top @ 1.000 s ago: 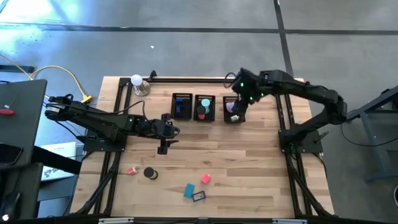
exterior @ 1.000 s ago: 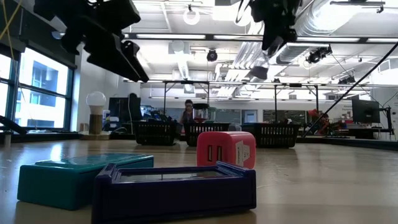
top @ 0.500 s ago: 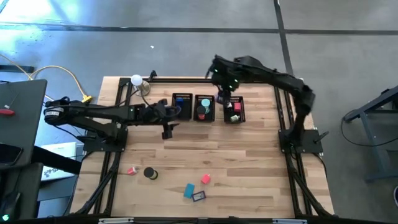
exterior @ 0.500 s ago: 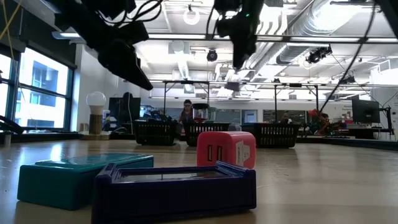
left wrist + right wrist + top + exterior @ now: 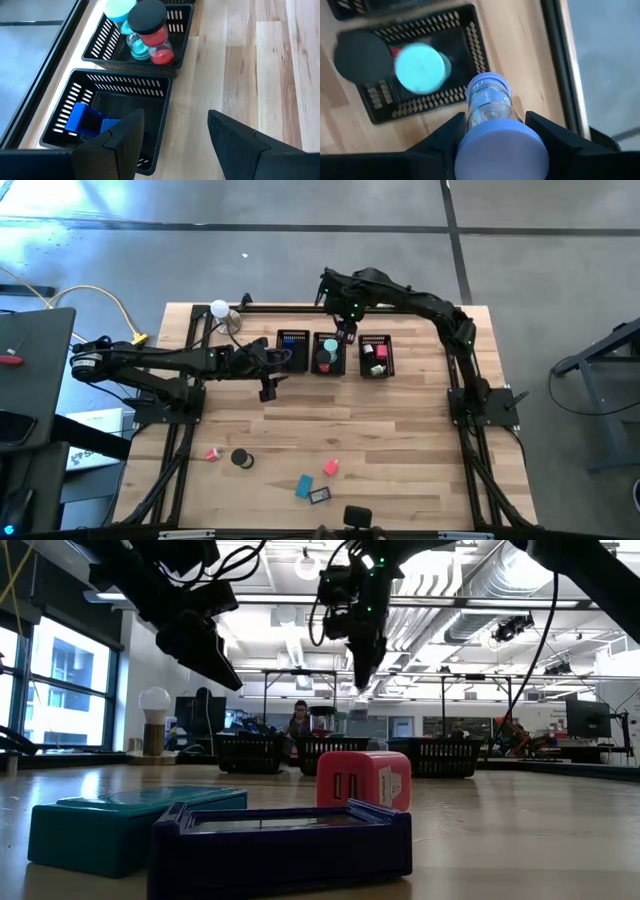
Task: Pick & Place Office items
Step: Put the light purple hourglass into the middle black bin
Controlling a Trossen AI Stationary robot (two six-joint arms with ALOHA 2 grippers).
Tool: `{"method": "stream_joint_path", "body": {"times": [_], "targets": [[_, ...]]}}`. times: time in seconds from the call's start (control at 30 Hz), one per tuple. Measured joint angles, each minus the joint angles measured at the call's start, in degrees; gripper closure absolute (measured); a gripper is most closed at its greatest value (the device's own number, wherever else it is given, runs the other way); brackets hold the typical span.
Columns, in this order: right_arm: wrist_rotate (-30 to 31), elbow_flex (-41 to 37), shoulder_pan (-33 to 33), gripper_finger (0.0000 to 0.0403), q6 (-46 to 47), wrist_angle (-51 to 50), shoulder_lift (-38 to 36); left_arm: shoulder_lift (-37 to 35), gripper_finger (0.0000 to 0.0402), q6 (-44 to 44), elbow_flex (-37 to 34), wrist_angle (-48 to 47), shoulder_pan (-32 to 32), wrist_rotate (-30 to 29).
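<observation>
Right claw (image 5: 492,145) clamped on a clear jar with a lavender lid (image 5: 490,112), hanging over the far edge of the middle mesh bin (image 5: 328,354), which holds teal- and black-capped jars. Left claw (image 5: 175,135) partly open, empty, beside the left bin (image 5: 107,117) containing blue pieces. Pink block (image 5: 330,468), teal block (image 5: 303,486), purple piece (image 5: 319,496) and black roll (image 5: 241,459) lie on the near bench (image 5: 400,440).
</observation>
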Motion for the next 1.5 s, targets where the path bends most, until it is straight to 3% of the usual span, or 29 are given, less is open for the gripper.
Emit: {"method": "stream_joint_path", "body": {"times": [1.5], "targets": [[-7.0, -5.1, 0.5, 0.0225, 0.3, 8.0, 3.8, 0.0, 0.0190, -0.6, 0.0, -0.4, 0.0, -0.1]]}}
